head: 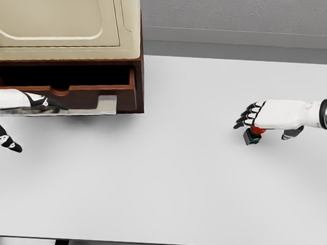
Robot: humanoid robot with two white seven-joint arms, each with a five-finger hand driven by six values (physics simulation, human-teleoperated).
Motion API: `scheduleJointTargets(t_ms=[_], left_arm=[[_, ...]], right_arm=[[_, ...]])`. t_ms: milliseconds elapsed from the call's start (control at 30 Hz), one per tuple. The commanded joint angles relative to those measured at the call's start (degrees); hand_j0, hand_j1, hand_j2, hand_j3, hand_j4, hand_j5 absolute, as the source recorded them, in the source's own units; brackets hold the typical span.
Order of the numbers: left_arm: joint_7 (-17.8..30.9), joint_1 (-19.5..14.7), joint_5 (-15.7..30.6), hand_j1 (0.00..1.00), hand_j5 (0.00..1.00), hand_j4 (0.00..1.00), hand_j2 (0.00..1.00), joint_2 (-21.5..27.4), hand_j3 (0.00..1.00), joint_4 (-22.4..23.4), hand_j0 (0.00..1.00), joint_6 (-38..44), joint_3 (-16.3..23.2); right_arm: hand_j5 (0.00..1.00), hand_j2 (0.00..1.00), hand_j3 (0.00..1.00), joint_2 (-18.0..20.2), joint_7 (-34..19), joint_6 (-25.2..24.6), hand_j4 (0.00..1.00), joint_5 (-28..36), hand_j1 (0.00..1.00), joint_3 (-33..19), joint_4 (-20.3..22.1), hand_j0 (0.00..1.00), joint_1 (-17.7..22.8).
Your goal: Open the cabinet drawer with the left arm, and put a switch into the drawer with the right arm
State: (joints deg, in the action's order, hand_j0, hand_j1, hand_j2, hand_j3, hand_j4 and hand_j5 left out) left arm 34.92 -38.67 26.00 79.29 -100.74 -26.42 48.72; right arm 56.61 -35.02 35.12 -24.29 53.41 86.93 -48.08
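already the drawer (67,84) of the cabinet (66,46) at upper left stands pulled out, the left hand (35,102) lying along its front by the handle (60,110), fingers stretched rather than visibly clasping. the switch (252,136), red-topped, sits on the white tabletop (166,183) at right centre, under the right hand (256,117), whose fingers hang relaxed over it, not closed. good practice: lower, pinch the switch by its sides, lift clear. nothing lies between switch and drawer; only the drawer's front lip and the left hand want clearing.
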Motion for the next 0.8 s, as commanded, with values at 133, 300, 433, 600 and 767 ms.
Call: scheduleJointTargets(t_ms=[133,300,433,600,767], left_arm=[[0.08,0.62,1.78,1.00,1.00,1.00,1.00,2.27,1.00,-0.24,1.00,-7.42,2.60],[0.08,0.62,2.66,1.00,1.00,1.00,1.00,6.14,1.00,-0.24,1.00,-8.58,6.56],[0.08,0.62,3.45,1.00,1.00,1.00,1.00,7.37,1.00,-0.24,1.00,-8.58,7.26],[0.08,0.53,5.91,1.00,1.00,1.00,1.00,8.60,1.00,-0.24,1.00,-8.58,7.26],[0.08,0.44,7.40,1.00,1.00,1.00,1.00,10.36,1.00,-0.24,1.00,-8.58,7.26]], right_arm=[[1.00,1.00,1.00,-0.01,0.02,-0.12,1.00,0.21,1.00,-0.06,0.00,1.00,0.00],[0.99,0.99,0.99,-0.01,0.02,-0.12,0.99,0.21,0.99,-0.06,-0.09,0.99,0.00],[1.00,1.00,1.00,-0.10,0.02,-0.12,1.00,0.21,1.00,0.03,-0.26,1.00,0.09],[0.99,0.99,0.99,-0.98,0.02,-0.12,0.99,-0.41,0.99,0.03,-2.81,0.99,0.09],[1.00,1.00,1.00,-1.33,0.02,-0.12,1.00,-0.76,1.00,-0.15,-3.43,1.00,0.00]])
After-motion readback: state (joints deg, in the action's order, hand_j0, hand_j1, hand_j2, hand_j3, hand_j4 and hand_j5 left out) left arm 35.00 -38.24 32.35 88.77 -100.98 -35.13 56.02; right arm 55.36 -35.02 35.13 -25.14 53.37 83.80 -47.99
